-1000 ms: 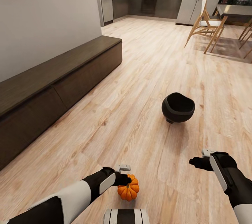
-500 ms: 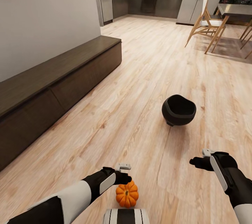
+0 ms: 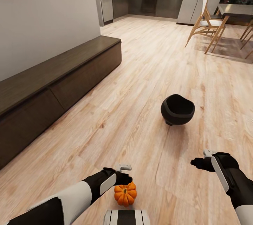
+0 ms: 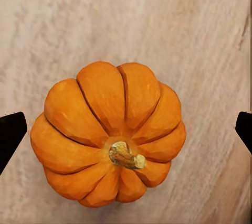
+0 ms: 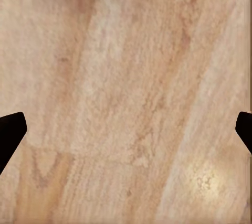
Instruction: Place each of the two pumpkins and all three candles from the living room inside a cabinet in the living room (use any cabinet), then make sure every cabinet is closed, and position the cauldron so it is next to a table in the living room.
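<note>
Since the earlier frame the view is shifted slightly right, so the cabinet [image 3: 59, 77] sits further toward 9 o'clock. Left gripper [image 3: 123, 176] is spread wide directly above the pumpkin [image 3: 125, 194], which lies on the floor [image 3: 140, 77] unclamped; right gripper [image 3: 196, 163] is spread too, holding nothing. Cauldron [image 3: 177, 109] is at 1 o'clock.
</note>
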Available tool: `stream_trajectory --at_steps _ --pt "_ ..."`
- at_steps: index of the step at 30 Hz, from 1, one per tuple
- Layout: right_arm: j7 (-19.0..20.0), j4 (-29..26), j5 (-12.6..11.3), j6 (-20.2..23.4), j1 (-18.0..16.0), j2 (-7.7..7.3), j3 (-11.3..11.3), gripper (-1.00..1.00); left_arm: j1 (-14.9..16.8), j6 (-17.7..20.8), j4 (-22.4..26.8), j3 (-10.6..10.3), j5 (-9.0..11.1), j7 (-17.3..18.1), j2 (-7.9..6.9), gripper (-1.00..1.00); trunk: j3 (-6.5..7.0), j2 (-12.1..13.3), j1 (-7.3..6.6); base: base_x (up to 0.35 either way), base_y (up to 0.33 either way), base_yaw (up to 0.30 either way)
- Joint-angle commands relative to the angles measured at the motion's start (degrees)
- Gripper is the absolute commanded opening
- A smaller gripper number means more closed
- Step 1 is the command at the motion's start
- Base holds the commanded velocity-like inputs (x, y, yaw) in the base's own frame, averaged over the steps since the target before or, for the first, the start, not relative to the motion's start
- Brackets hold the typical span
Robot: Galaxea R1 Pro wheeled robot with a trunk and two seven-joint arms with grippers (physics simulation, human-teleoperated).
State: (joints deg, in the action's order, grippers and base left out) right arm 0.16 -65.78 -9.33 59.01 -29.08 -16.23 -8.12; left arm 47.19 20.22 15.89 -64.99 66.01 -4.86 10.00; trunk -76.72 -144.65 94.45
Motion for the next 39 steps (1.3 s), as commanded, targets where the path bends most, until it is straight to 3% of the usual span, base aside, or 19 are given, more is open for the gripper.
stream_trajectory --at_steps 1,20,28,39 --pt "0.0 -0.1 -0.2 0.2 0.0 -0.02 -0.1 1.00 0.1 0.1 0.1 -0.3 0.6 -0.4 0.00 1.00 -0.04 0.0 -0.02 -0.046 -0.035 0.000" --pt "0.1 -0.1 -0.2 0.2 0.0 -0.02 -0.1 1.00 0.1 -0.1 -0.1 -0.3 0.6 -0.6 0.00 1.00 -0.04 0.0 -0.02 -0.034 -0.004 0.000" --pt "0.1 -0.1 -0.2 0.2 0.0 0.04 -0.1 1.00 0.1 -0.2 -0.2 -0.3 1.1 -4.0 0.00 1.00 -1.81 -0.1 0.19 0.000 0.000 0.000" --pt "0.1 -0.1 -0.2 0.2 0.0 0.00 -0.1 1.00 0.1 -0.2 -0.1 -0.3 1.1 -4.4 0.00 1.00 -4.25 -0.3 0.47 0.000 0.000 0.000"
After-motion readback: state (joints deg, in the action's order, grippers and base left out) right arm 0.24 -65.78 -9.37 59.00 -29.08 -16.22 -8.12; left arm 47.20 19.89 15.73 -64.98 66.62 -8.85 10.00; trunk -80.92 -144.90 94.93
